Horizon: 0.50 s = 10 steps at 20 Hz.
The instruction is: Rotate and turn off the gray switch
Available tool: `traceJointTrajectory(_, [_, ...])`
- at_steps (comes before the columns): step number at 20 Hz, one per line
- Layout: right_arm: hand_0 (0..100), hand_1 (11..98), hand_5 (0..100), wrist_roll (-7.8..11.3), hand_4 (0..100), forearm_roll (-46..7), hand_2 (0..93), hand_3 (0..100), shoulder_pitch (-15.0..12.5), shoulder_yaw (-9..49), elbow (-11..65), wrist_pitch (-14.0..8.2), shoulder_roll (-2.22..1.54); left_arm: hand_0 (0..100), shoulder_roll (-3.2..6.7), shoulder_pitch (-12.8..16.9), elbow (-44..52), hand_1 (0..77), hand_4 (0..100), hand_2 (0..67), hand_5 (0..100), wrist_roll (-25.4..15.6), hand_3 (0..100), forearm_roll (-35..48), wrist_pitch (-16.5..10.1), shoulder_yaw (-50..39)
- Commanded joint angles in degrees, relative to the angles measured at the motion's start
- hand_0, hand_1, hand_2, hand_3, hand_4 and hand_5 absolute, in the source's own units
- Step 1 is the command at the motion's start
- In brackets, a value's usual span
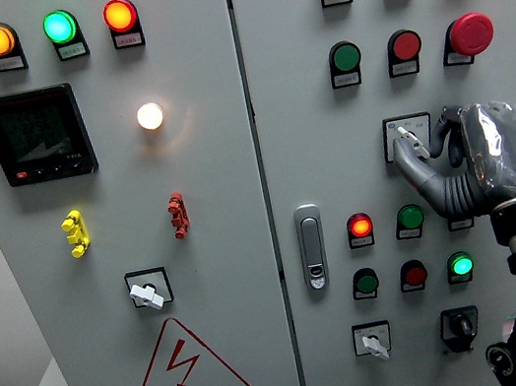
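On the cabinet's right door, near the middle of its width at mid-height: gray switch, right hand with fingers curled around its lever; turn apparently unfinished, switch-off pending.

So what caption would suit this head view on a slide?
Robot's right hand grips the gray switch on a control panel full of lit indicator lamps.

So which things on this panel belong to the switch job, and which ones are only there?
Belongs to the job:
- gray switch, upper right door
- right hand, fingers on that switch

Only there:
- yellow handle
- red handle
- display meter
- door latch
- red mushroom button
- warning triangle
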Motion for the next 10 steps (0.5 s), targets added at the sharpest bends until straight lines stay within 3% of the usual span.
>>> traceJointTrajectory(1, [52, 33.7, 95, 0.01, 84, 0.01, 69.8, 100, 0.0, -0.12, 0.0, -0.32, 0.0, 0, 0.05, 0.0, 0.0, 0.0, 13, 10.5, 13, 0.0, 21, -0.08, -0.08, 0.0])
traceJointTrajectory(10, [53, 33.5, 94, 0.01, 84, 0.01, 66.0, 100, -0.08, -0.12, 0.0, -0.85, 0.0, 0, -0.03, 0.0, 0.0, 0.0, 13, 10.5, 13, 0.0, 21, -0.08, 0.0, 0.0])
